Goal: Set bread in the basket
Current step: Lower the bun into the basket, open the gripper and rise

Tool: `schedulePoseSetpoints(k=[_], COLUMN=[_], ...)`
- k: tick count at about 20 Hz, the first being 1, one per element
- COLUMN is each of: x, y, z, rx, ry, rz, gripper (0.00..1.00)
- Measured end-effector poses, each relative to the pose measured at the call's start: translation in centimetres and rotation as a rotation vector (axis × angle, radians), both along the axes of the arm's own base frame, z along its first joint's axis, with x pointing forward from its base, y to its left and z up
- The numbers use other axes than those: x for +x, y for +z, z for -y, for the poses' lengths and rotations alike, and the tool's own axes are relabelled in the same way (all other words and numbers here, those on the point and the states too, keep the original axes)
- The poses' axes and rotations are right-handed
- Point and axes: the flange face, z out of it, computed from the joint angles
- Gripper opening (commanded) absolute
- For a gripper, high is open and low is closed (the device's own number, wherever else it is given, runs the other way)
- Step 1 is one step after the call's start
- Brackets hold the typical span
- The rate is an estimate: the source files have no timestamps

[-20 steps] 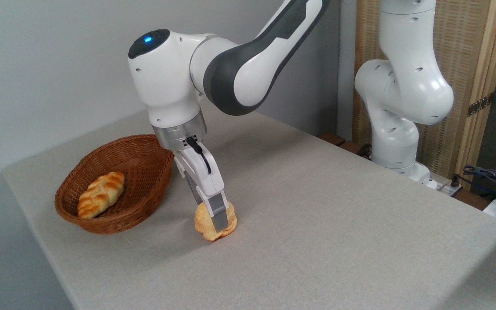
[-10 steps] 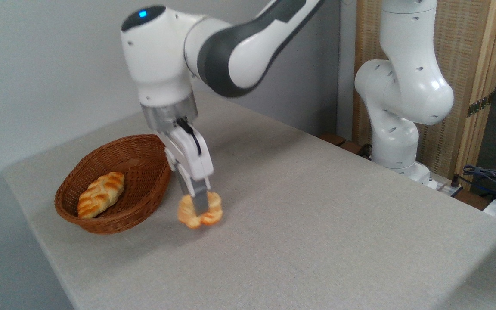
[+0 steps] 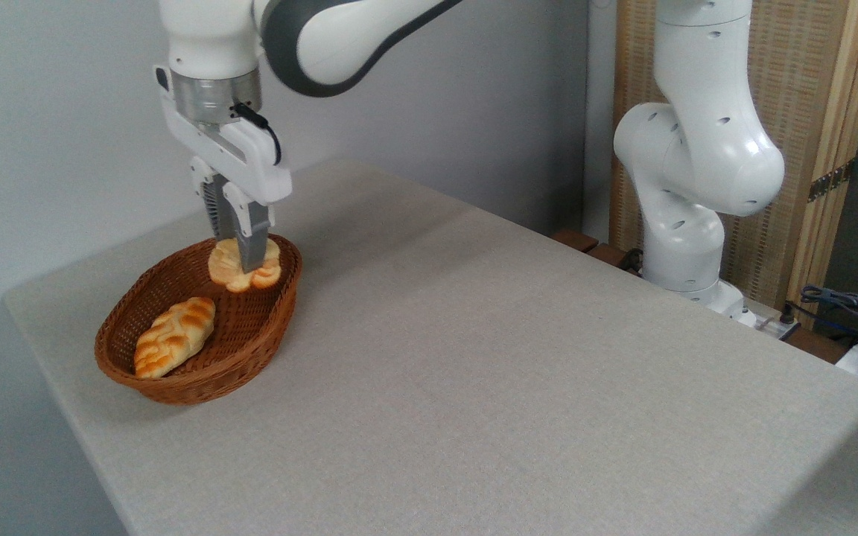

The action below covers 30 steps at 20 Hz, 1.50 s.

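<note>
Fingers (image 3: 249,246) grip the bread (image 3: 244,266) over the basket (image 3: 176,380).

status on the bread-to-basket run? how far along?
Done: the bun is off the table, gripped. In hand: the gripper holds it over the far end of the basket, beyond the braided loaf. Left: release the bun, then retract.

The scene is lit evenly and fairly brightly by soft, diffuse light, and no harsh glare is seen apart from mild sheen on the white arm (image 3: 697,149) shells. Only faint, soft-edged shadows are cast on the grey table (image 3: 474,372), the clearest at its lower right corner. Focus is held sharp throughout, no motion blur is noticed, and straight edges are rendered without obvious distortion.
</note>
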Motion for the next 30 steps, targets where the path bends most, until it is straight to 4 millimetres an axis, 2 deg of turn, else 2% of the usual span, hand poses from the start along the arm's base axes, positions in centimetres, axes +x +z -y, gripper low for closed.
schedulePoseSetpoints(k=[2, 3, 6, 10, 18, 20, 21, 24, 26, 30], x=[0.0, -0.1, 0.2, 0.9, 1.2, 1.6, 1.9, 1.8, 1.5, 1.4], y=[-1.2, -1.8, -3.6, -4.8, -4.2, -2.9, -1.5, 1.0, 1.8, 2.1], z=[3.3, 4.7, 7.0, 7.5, 7.1, 5.5, 3.1, -2.1, -5.1, -10.6], rx=[-0.031, -0.049, -0.085, -0.101, -0.106, -0.092, -0.061, 0.034, 0.104, 0.198], ry=[0.031, 0.042, 0.075, 0.081, 0.089, 0.110, 0.133, 0.143, 0.101, -0.009], rz=[0.006, 0.013, 0.019, 0.029, 0.041, 0.044, 0.039, 0.029, 0.010, -0.041], gripper=[0.95, 1.00, 1.00, 1.00, 1.00, 1.00, 1.00, 1.00, 1.00, 1.00])
